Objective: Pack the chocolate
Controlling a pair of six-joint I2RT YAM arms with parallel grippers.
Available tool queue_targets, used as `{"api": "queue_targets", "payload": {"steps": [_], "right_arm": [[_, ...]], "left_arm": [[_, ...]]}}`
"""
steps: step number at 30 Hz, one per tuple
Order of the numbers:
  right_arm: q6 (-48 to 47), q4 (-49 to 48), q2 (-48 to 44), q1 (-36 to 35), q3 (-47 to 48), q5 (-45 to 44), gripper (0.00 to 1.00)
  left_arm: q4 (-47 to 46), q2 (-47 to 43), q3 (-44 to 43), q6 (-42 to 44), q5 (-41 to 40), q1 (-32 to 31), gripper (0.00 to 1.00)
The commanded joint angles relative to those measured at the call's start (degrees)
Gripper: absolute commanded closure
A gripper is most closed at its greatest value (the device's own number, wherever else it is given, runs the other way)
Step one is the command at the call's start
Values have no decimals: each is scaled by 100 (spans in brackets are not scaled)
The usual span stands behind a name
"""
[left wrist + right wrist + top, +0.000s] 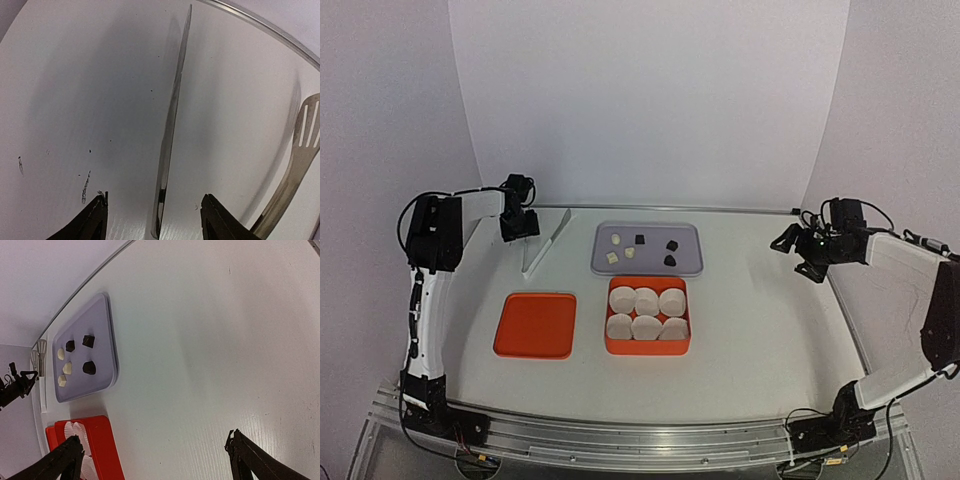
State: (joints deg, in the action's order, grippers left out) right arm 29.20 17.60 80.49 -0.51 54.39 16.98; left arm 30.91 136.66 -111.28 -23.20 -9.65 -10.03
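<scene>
Packing not yet begun: all six pieces of chocolate point(640, 239) sit on the grey tray point(686, 266), upper centre, while paper cups point(647, 298) in the red box point(611, 346) appear unfilled. Left end effector point(155, 200) and right end effector point(155, 437) gape wide, holding nothing.

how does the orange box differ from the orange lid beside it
The box holds six white paper cups; the lid holds nothing. The box sits just on the near side of the grey tray; the lid lies further left. The box has taller walls; the lid looks flatter. Both are orange, squarish and flat on the table.
</scene>
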Motion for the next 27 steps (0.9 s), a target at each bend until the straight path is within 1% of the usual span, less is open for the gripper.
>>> {"api": "queue_targets", "payload": {"steps": [1, 5, 8, 11, 14, 16, 17, 22, 27], "right_arm": [[-47, -64, 47, 7, 150, 138, 2], [-72, -64, 63, 10, 119, 163, 4], [-93, -68, 34, 7, 69, 119, 4], [-163, -65, -11, 7, 23, 220, 4], [-204, -68, -76, 7, -49, 273, 4], [-225, -67, -130, 7, -89, 312, 4], [-229, -64, -157, 7, -103, 339, 4], [-289, -64, -203, 7, 19, 610, 3], [-254, -74, -90, -63, 503, 1001, 2]], "left_arm": [[165, 233, -404, 164, -155, -2, 43], [194, 456, -562, 137, -208, -4, 55], [174, 594, -661, 119, -299, 1, 61], [183, 757, -796, 99, -345, -3, 69], [192, 871, -893, 94, -365, -12, 83], [201, 913, -949, 95, -395, -13, 95], [236, 930, -1015, 107, -406, -17, 100], [364, 752, -1378, 111, -496, -88, 100], [180, -73, -1514, -113, -460, -321, 100]]}}
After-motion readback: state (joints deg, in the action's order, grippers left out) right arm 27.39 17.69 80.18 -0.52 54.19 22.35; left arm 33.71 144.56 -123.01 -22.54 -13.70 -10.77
